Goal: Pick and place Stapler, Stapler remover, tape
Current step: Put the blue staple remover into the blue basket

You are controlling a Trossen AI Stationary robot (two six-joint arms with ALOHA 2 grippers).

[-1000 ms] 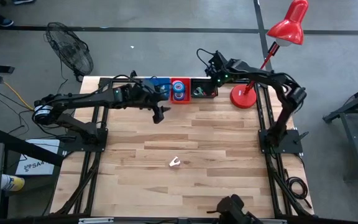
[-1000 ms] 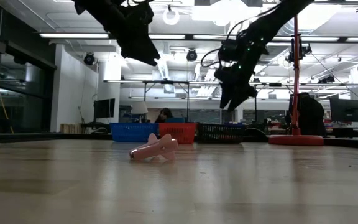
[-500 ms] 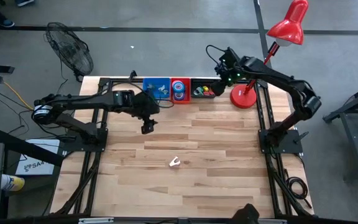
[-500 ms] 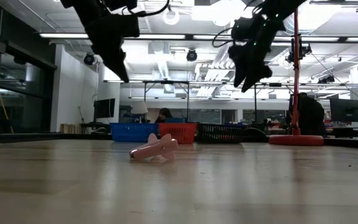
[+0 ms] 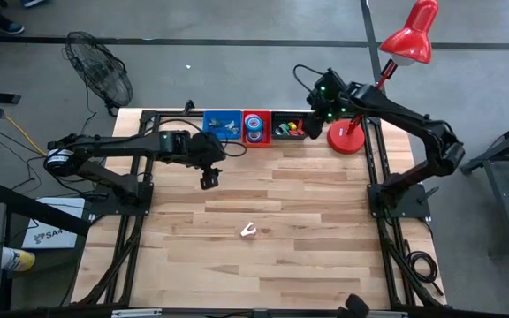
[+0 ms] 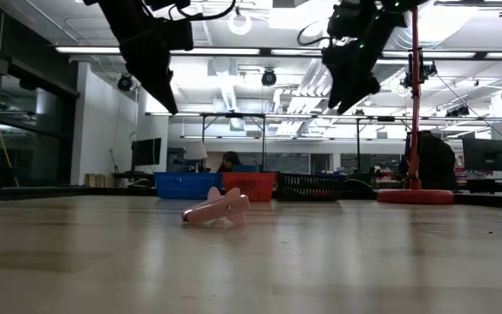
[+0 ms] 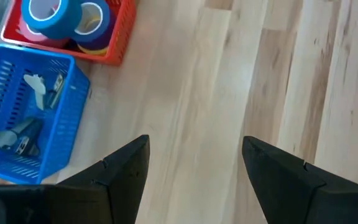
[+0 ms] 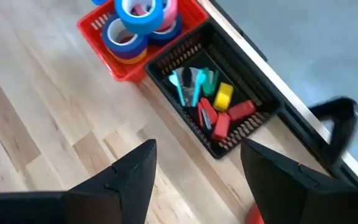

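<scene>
Pale wood planks make up the counter point(image 5: 263, 203), and three baskets stand in a row along its 12 o'clock edge. The blue basket point(image 5: 221, 124) holds whitish staple removers; the red basket point(image 5: 256, 129) beside it holds blue rolls of tape point(image 8: 139, 12), stacked over pink and yellow ones; the black basket point(image 5: 290, 128) holds small staplers point(image 8: 219, 109) in red, yellow and teal. One pinkish staple remover point(image 5: 248, 230) lies alone near the counter's middle. The left tool point(image 5: 208, 179) hangs released and empty above the planks toward 11 o'clock. The right tool point(image 5: 318, 112) hovers over the black basket's 3 o'clock end, fingers spread, holding nothing, next to a red lamp point(image 5: 347, 137).
</scene>
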